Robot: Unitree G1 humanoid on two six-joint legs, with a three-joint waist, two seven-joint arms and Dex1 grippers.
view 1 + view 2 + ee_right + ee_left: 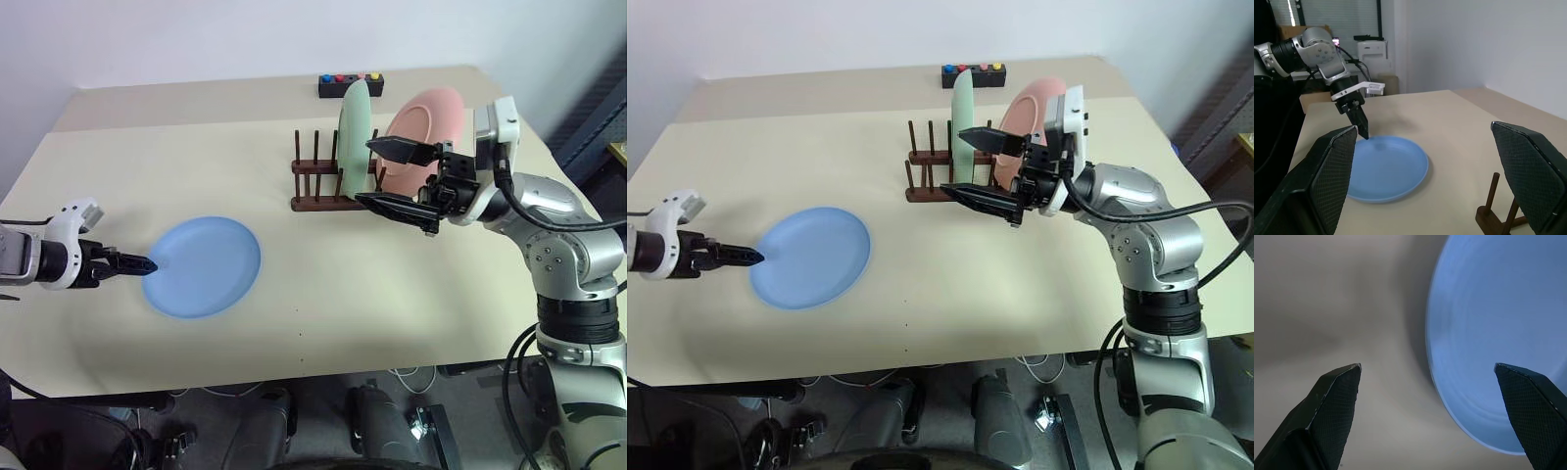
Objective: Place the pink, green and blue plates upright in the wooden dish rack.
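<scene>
Now lying flat on the table (323, 323), face up: blue plate (203, 265), well apart from the rack (328, 182). Hovering right at its left rim: left gripper (145, 263), fingers spread wide apart, holding nothing, pointing toward the plate. Showing big and close between the two fingers in the left wrist view: the plate's rim.

Standing upright on edge in the rack: green plate (354, 137), thin side facing the camera, rim pointing up. Leaning just behind it at the rack's right end, tilted back, face showing: pink plate (428, 132).

Hanging in the air just right of the rack, in front of the pink plate: right gripper (400, 176), fingers wide apart, holding nothing, pointing left across the table. Sitting at the far table edge behind the rack: black box (350, 85) with buttons.
</scene>
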